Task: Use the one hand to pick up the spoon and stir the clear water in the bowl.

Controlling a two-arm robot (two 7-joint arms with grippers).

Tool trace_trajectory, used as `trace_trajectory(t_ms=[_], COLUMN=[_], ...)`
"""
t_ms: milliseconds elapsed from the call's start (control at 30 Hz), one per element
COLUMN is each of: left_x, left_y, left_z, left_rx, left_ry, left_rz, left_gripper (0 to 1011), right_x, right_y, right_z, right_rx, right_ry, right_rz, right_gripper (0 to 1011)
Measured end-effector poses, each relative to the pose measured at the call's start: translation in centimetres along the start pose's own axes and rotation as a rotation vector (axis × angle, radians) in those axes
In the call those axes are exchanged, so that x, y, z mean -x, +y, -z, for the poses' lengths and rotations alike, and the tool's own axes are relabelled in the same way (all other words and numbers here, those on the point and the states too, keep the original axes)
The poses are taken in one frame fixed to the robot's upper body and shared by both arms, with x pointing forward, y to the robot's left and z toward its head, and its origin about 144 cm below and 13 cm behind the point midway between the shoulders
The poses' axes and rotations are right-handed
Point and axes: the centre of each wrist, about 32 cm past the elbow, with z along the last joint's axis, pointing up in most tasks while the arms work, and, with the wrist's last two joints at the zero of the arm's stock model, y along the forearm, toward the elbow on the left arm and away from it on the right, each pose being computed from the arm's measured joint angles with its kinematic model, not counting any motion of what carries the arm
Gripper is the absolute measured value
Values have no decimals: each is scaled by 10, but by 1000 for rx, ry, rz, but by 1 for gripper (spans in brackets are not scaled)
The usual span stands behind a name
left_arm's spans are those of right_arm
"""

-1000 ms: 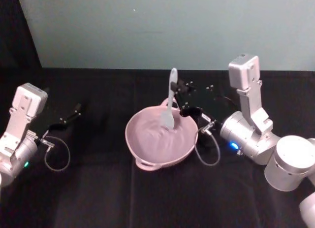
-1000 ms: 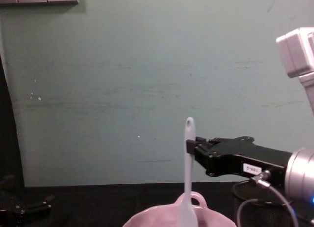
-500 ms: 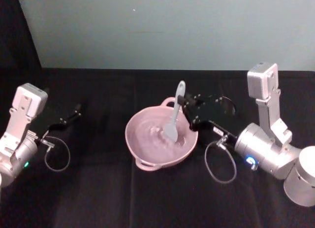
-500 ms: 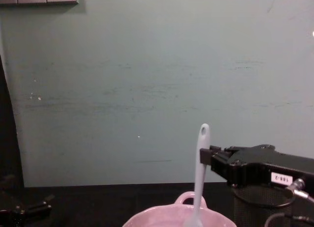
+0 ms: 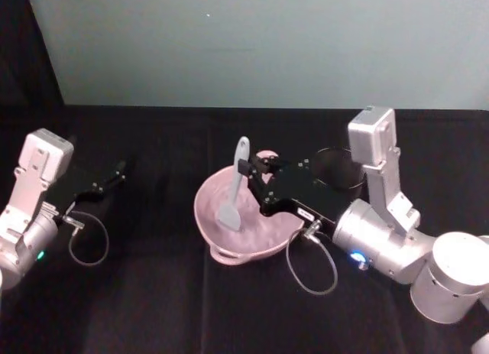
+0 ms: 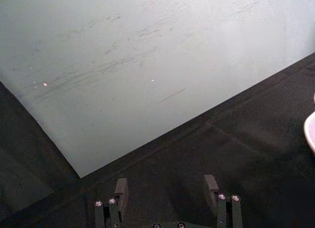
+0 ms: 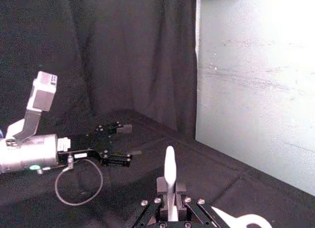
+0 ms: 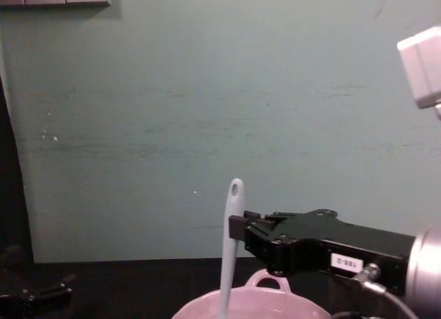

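White long-handled plastic spoon (image 5: 234, 187) stood nearly upright, flat head down in the pale pink glossy ceramic bowl (image 5: 202, 210), seemingly so it could stir. Black right gripper (image 5: 246, 167) clamped its handle from the right; idle left gripper (image 5: 114, 174) rested at the left side, fingers apart.

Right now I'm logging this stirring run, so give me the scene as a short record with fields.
tool: white long-handled plastic spoon, nearly upright, head down inside the bowl
container: pale pink glossy ceramic bowl, standing on the black cloth
right gripper: black, fingers shut on the spoon's handle, above the bowl
left gripper: parked at the left, fingers open, holding nothing
background: black wire-mesh cup beyond the right gripper
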Motion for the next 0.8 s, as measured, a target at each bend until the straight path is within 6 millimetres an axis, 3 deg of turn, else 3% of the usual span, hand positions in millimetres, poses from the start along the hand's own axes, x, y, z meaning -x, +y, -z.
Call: trace_trajectory(t_ms=[400, 800], left_x=[0, 0], left_y=[0, 0], left_z=[0, 0], left_rx=[0, 0], left_ry=[0, 0], left_rz=[0, 0], left_gripper=[1011, 1011], right_x=[-14, -22], right_y=[15, -11], right_z=[4, -9], right_rx=[6, 45], right_ry=[-79, -73], right_rz=[61, 62], right_gripper=[100, 100])
